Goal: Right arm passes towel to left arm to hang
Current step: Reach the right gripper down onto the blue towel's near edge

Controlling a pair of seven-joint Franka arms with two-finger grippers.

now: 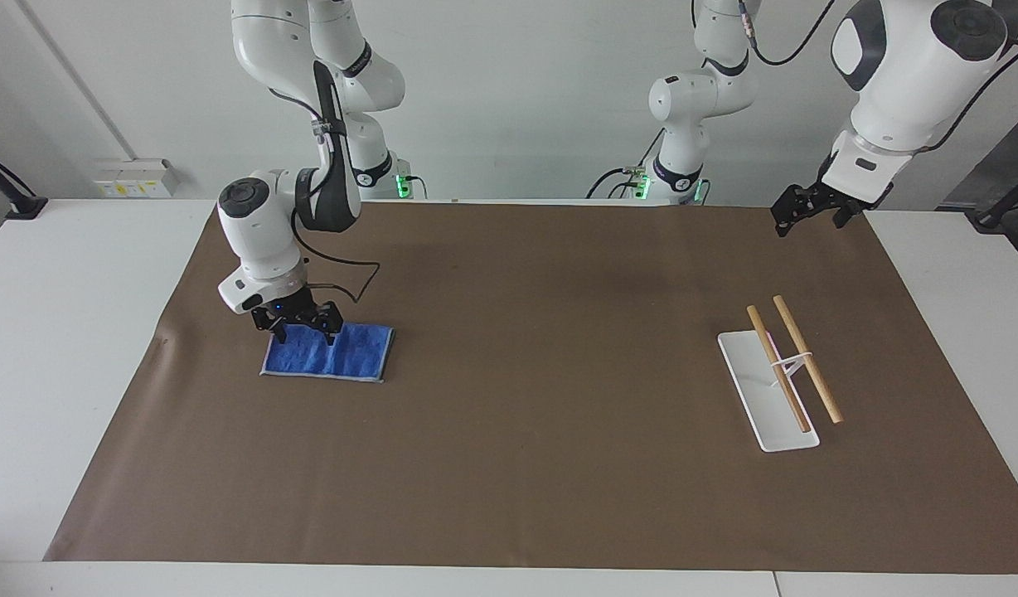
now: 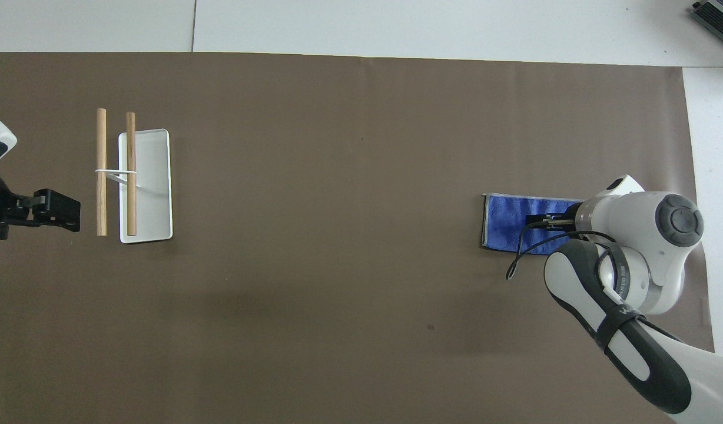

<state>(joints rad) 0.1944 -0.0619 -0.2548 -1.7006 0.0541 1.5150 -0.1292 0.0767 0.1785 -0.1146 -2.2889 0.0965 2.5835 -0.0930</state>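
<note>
Now: towel (image 1: pixel 328 351) flat on brown mat (image 1: pixel 542 464), toward the right arm's end. Right gripper (image 1: pixel 304 330) low over the towel's middle, fingers spread wide, gripping nothing. Left gripper (image 1: pixel 805 209) aloft, waiting over the mat's side near white rack (image 1: pixel 766 390), likewise open and unladen.

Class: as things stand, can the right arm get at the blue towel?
Probably yes. The open right gripper is right down over the flat towel, and nothing lies between them.
</note>
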